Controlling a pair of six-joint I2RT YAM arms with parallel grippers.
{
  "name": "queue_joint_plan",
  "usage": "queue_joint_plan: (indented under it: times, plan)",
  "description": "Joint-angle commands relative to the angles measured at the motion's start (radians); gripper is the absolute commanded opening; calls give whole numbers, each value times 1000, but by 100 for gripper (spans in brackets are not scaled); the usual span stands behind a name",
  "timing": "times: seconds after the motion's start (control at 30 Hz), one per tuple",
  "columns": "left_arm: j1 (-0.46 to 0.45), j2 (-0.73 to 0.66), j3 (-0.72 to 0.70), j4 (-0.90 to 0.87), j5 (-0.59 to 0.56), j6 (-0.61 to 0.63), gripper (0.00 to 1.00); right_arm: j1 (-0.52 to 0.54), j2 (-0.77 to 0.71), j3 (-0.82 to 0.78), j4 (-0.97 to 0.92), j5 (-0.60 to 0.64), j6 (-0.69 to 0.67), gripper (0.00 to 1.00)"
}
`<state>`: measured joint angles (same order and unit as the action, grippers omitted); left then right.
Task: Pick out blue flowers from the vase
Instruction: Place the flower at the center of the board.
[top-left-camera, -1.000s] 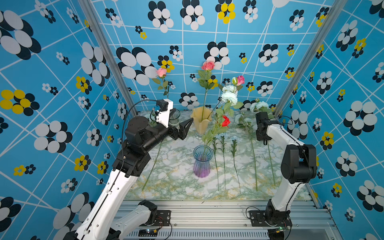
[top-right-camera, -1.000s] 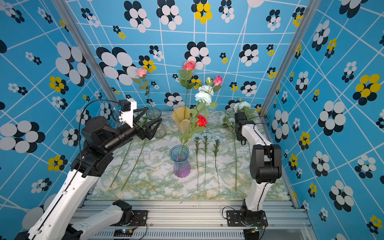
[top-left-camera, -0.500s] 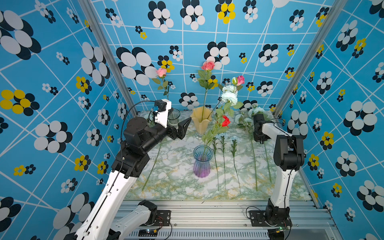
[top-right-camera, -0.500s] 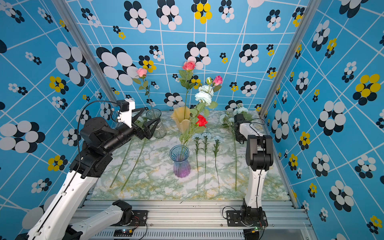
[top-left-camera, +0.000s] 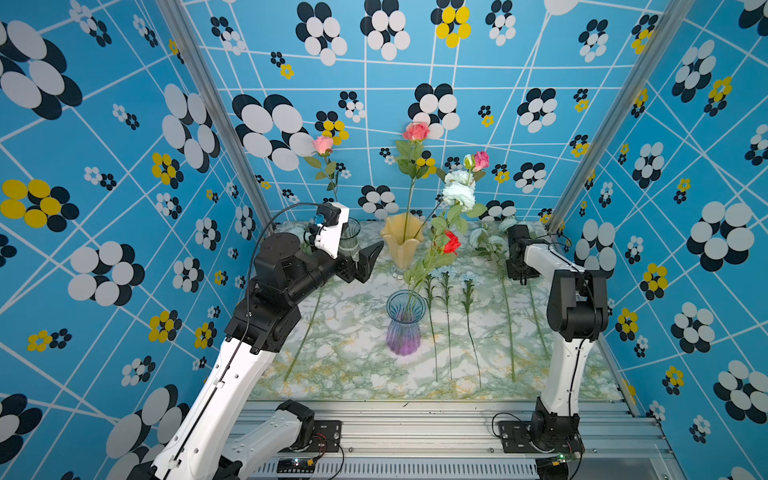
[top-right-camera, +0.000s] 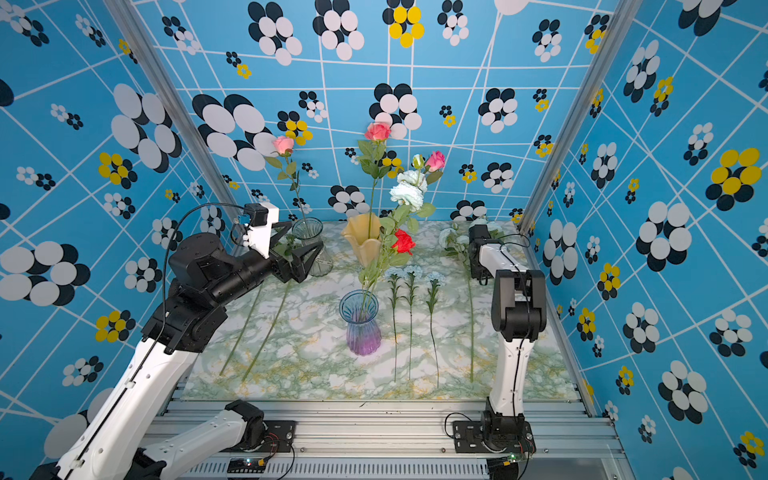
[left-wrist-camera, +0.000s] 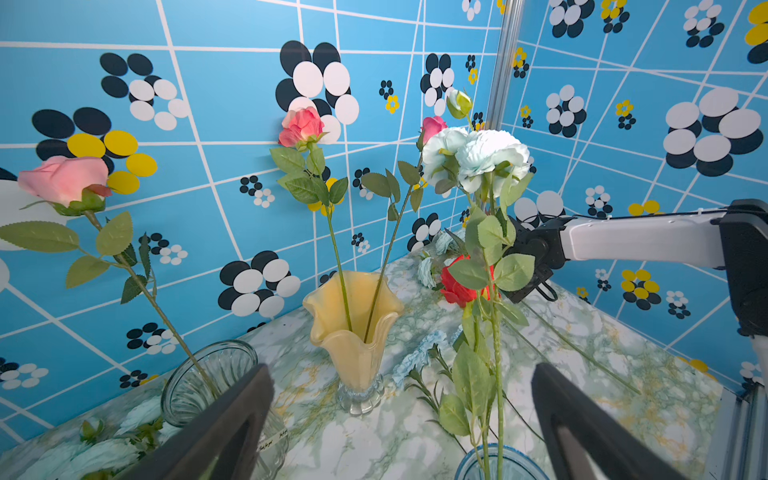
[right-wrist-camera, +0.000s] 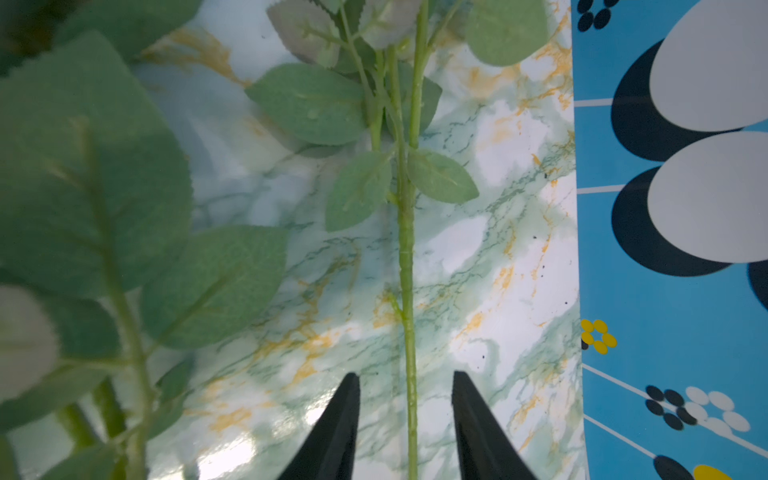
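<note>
Blue-flower stem (right-wrist-camera: 405, 249) between right claw (right-wrist-camera: 405, 373) tips

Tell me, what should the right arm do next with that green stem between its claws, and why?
Probably lift the right gripper straight up off the stem. Its jaws stand apart on either side of it, and the stem appears to lie flat on the marble table, so this flower looks placed. A pale blue spray lies beside the blue-purple vase, not yet picked.
</note>
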<state>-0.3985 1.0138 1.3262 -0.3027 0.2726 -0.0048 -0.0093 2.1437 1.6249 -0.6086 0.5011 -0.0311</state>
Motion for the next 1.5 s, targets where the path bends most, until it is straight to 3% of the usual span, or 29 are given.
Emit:
queue_joint_plan:
  times: [0.0,0.13,0.33,0.53,0.63,0.8,1.0,1.17,1.4,1.47]
  plan:
    - [10,-1,36,-31,11,28,100,0,-65,-76,7,-31,33,43]
    - [10,-6,36,-21,42,14,100,2,-203,-149,36,-71,64,45]
    - [7,29,39,-48,107,10,98,68,-522,-338,118,-188,140,50]
    - [-4,35,-44,-24,115,-5,92,117,-832,-687,474,-431,306,62]
    - [-41,32,-99,23,142,-23,89,178,-895,-794,610,-487,351,63]
    - [-160,64,-136,66,96,-26,81,228,-902,-936,787,-492,364,61]
    - [-228,156,-44,44,50,-85,73,239,-826,-965,849,-578,365,57]
    - [-232,216,-1,53,76,-143,67,242,-821,-964,866,-615,361,64]
    - [-264,323,85,14,80,-137,65,245,-805,-956,880,-650,356,72]
    - [-281,359,121,-11,79,-133,60,247,-806,-957,884,-653,355,73]
